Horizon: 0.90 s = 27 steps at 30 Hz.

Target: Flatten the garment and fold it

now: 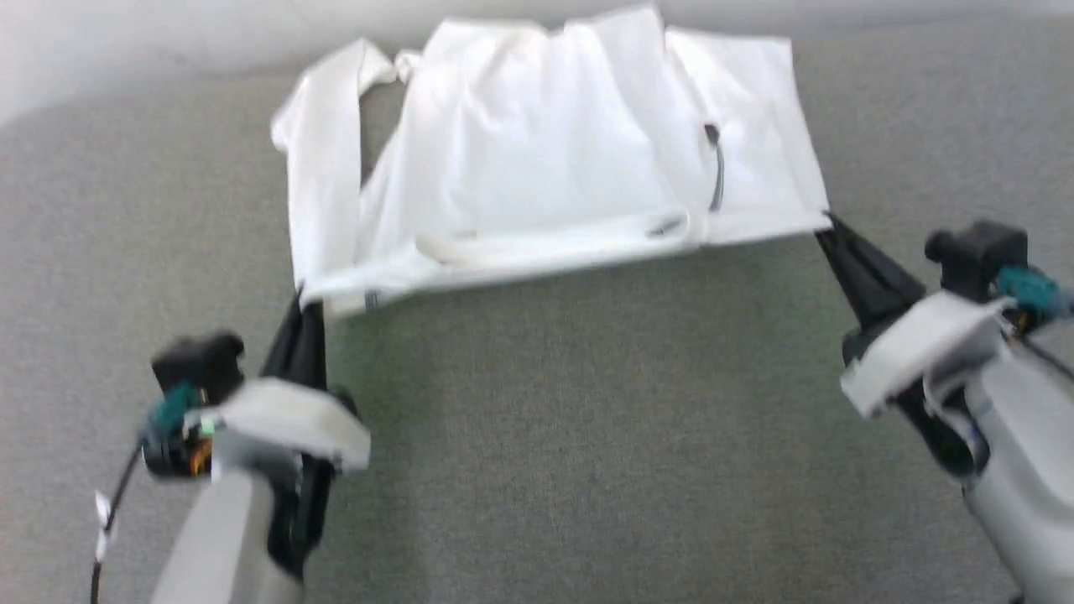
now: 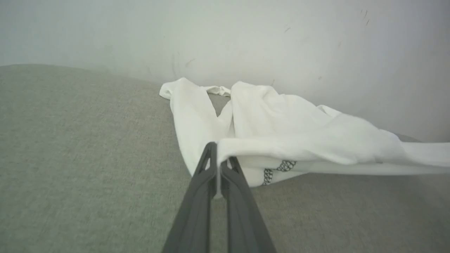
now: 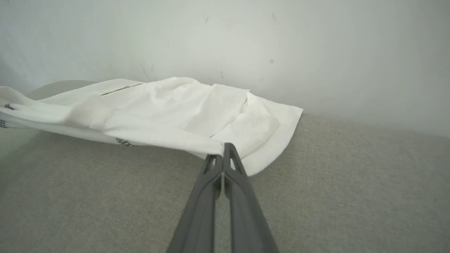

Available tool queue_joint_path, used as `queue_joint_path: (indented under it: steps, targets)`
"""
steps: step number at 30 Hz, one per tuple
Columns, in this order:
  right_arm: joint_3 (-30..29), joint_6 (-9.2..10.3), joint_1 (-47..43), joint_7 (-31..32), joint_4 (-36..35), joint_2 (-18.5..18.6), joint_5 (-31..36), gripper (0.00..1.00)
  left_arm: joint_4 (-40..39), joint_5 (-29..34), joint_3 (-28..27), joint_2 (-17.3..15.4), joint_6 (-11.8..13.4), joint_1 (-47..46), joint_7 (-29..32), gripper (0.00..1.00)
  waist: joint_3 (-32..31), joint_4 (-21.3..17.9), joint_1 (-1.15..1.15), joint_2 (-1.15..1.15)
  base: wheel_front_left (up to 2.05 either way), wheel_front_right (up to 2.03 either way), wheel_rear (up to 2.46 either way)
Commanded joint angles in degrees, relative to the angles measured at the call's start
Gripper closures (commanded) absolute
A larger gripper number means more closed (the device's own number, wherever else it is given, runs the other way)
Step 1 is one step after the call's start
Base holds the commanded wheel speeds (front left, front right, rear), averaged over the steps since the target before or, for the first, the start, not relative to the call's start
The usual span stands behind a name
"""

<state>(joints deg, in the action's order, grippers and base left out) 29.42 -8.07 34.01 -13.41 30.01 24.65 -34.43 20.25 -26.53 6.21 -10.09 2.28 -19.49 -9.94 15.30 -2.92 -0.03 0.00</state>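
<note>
On grey surface (image 1: 537, 436) by the wall (image 2: 225, 35): shirt (image 1: 537, 151), near edge lifted, far part resting. Clamped on its near corners: left gripper (image 2: 218, 151) and right gripper (image 3: 224, 151). May slip free if tugged hard; may sag and crease if brought together.

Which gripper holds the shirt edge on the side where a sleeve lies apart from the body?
The left gripper: the sleeve above it is parted from the garment's body by a gap of grey surface; the right gripper's side shows none.
</note>
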Motion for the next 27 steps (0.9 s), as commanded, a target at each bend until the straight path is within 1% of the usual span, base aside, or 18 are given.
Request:
queue_joint_path:
  steps: [1,3,4,6,9,13,17,21,24,27]
  targets:
    - [-3.3,0.58,-4.1,1.2,-1.5,1.7,1.5,1.00,-3.8,0.8,-0.7,-1.9,2.5,5.2,1.5,1.00,-7.9,-0.4,0.03,0.00,0.00,0.00,0.00]
    - [-7.2,0.58,-9.2,2.9,-4.4,1.4,3.4,1.00,-9.2,0.7,-0.7,-2.2,4.1,10.9,4.0,1.00,-9.4,-0.7,0.03,0.00,0.00,0.00,0.00]
    - [-7.2,0.58,-9.2,2.9,-4.4,1.4,3.4,1.00,-9.2,0.7,-0.7,-2.2,4.1,10.9,4.0,1.00,-9.4,-0.7,0.03,0.00,0.00,0.00,0.00]
    - [-11.1,0.58,-14.9,5.4,-7.9,0.3,5.5,1.00,-14.6,1.0,-0.6,-2.4,6.1,16.9,6.2,1.00,-10.8,-1.0,0.03,0.00,0.00,0.00,0.00]
    - [-17.4,0.58,-23.5,9.2,-14.4,-2.4,8.8,1.00,-21.4,0.9,-0.1,-2.6,8.4,25.2,10.5,1.00,-12.1,-1.4,0.03,0.00,0.00,0.00,0.00]
    - [-24.8,0.58,-34.2,14.7,-23.3,-6.9,13.4,1.00,-27.6,0.9,1.6,-2.8,10.5,34.0,15.9,1.00,-13.5,-1.3,0.03,0.00,0.00,0.00,0.00]
    - [-29.2,0.58,-43.0,20.1,-30.6,-11.8,16.0,1.00,-30.3,0.5,3.1,-3.0,11.5,39.3,20.1,1.00,-14.4,-0.9,0.03,0.00,0.00,0.00,0.00]
    - [-32.0,0.58,-49.5,24.3,-35.0,-15.3,17.9,1.00,-30.9,-0.3,3.6,-3.7,12.0,42.5,23.1,1.00,-14.9,-0.6,0.03,0.00,0.00,0.00,0.00]
    - [-32.7,0.58,-52.9,27.0,-36.9,-16.8,19.5,1.00,-30.8,-0.9,4.0,-3.9,12.1,43.5,24.7,1.00,-14.4,-0.3,0.03,0.00,0.00,0.00,0.00]
    - [-31.8,0.58,-54.5,29.6,-36.4,-17.6,20.2,1.00,-28.4,-1.7,4.7,-3.2,11.7,43.2,25.1,1.00,-13.6,-0.5,0.03,0.00,0.00,0.00,0.00]
